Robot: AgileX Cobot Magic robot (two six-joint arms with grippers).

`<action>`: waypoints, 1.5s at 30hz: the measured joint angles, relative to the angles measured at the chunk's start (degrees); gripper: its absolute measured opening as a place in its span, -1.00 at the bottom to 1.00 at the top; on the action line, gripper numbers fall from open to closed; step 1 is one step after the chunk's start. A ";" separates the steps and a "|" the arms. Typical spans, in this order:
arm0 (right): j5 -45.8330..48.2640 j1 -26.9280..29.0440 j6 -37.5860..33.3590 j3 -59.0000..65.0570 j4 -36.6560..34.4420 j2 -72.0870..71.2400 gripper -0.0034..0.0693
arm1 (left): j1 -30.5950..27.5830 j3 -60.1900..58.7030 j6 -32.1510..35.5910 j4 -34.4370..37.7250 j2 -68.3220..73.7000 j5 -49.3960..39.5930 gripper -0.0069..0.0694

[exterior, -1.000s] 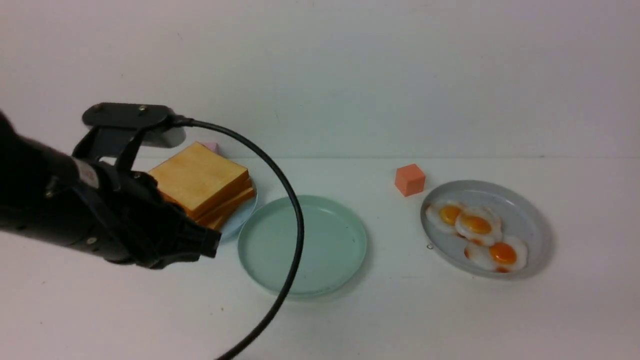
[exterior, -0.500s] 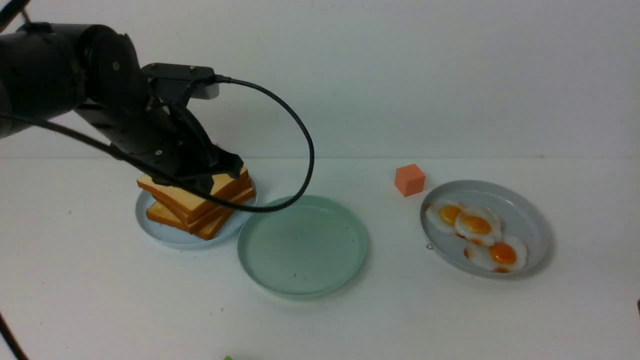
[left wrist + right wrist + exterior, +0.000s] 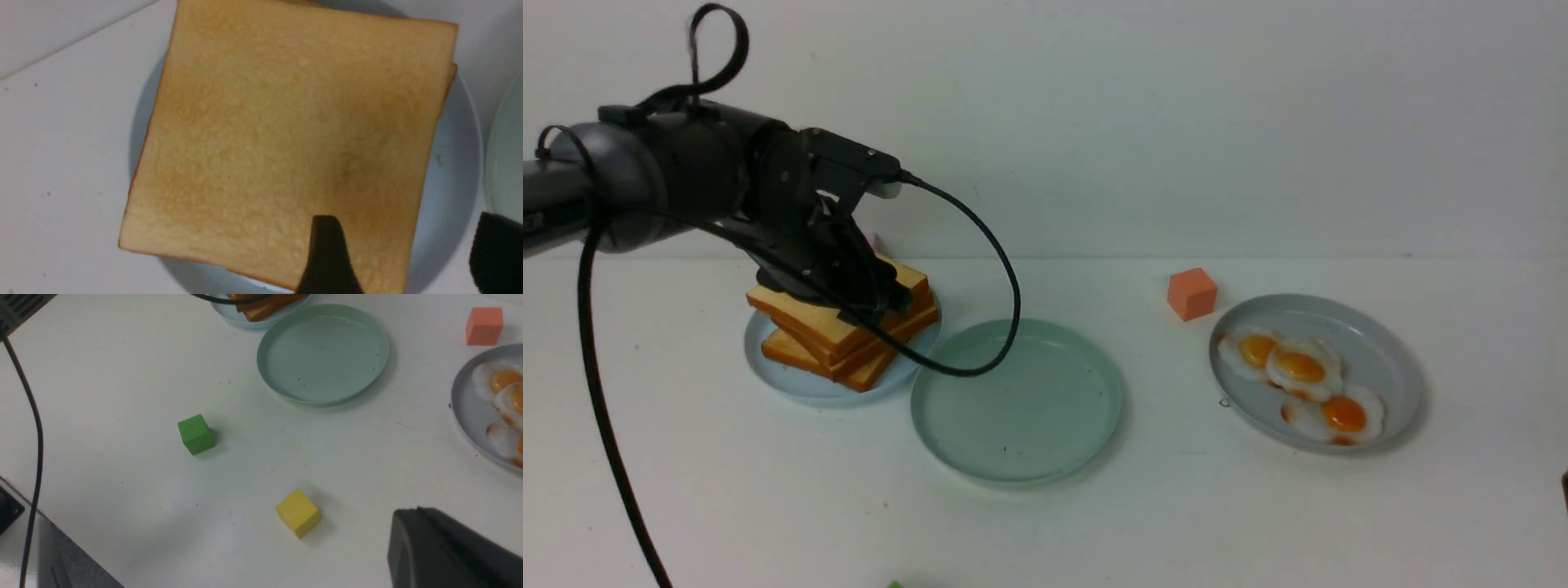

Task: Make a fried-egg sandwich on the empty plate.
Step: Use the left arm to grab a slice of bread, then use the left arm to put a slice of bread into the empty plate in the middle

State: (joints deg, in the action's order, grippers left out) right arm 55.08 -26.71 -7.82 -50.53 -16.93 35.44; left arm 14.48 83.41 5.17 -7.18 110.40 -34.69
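The empty mint-green plate [image 3: 1017, 400] sits at the table's middle, bare; it also shows in the right wrist view [image 3: 322, 355]. A stack of square golden toast slices [image 3: 837, 331] lies on a light blue plate [image 3: 792, 380] to its left. My left gripper [image 3: 890, 298] is open right over the stack's right edge. In the left wrist view, one finger [image 3: 327, 253] is above the top slice [image 3: 286, 134] and the other is past its edge. Three fried eggs [image 3: 1298, 367] lie on a grey plate [image 3: 1388, 343]. No assembled sandwich shows. My right gripper [image 3: 419, 510] is shut and empty above the near table.
An orange cube [image 3: 1192, 293] stands just left of the grey plate's back edge. A green cube [image 3: 196, 434] and a yellow cube [image 3: 298, 513] lie on the near part of the table. A small pink block [image 3: 872, 240] sits behind the toast. The left arm's cable [image 3: 988, 269] loops over the mint-green plate's rim.
My left arm has swung from the near left, close to the camera, back over the toast stack and come down onto its right edge. The plates, eggs and cubes have not moved.
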 joint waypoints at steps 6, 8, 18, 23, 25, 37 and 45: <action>0.00 0.00 0.00 0.00 0.00 0.00 -0.85 | 0.00 0.07 0.19 -2.31 3.75 1.42 0.55; 0.00 0.00 0.00 0.00 0.00 0.00 -0.85 | 0.05 0.39 0.24 -3.66 4.20 1.50 0.52; -0.06 0.00 0.00 0.00 0.23 0.00 -0.83 | 0.10 0.66 0.24 -6.26 4.87 1.69 -0.18; -0.06 0.00 0.00 0.00 0.23 0.00 -0.82 | 0.10 0.74 0.48 -6.03 3.47 0.25 -0.25; -0.06 0.00 0.00 0.00 0.23 0.00 -0.82 | 0.10 0.74 0.48 -5.91 2.44 -0.26 -0.34; -0.06 0.00 0.00 0.00 1.59 0.00 -0.81 | 1.17 0.58 0.48 -3.67 -6.84 -2.70 -0.67; 0.22 0.00 0.00 0.00 4.27 0.00 -0.79 | 15.49 0.58 3.36 -2.33 -10.99 -4.63 -0.67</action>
State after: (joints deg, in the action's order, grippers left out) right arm 55.30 -26.71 -7.82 -50.53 -12.67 35.44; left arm 29.96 83.99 8.53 -9.51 99.41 -39.32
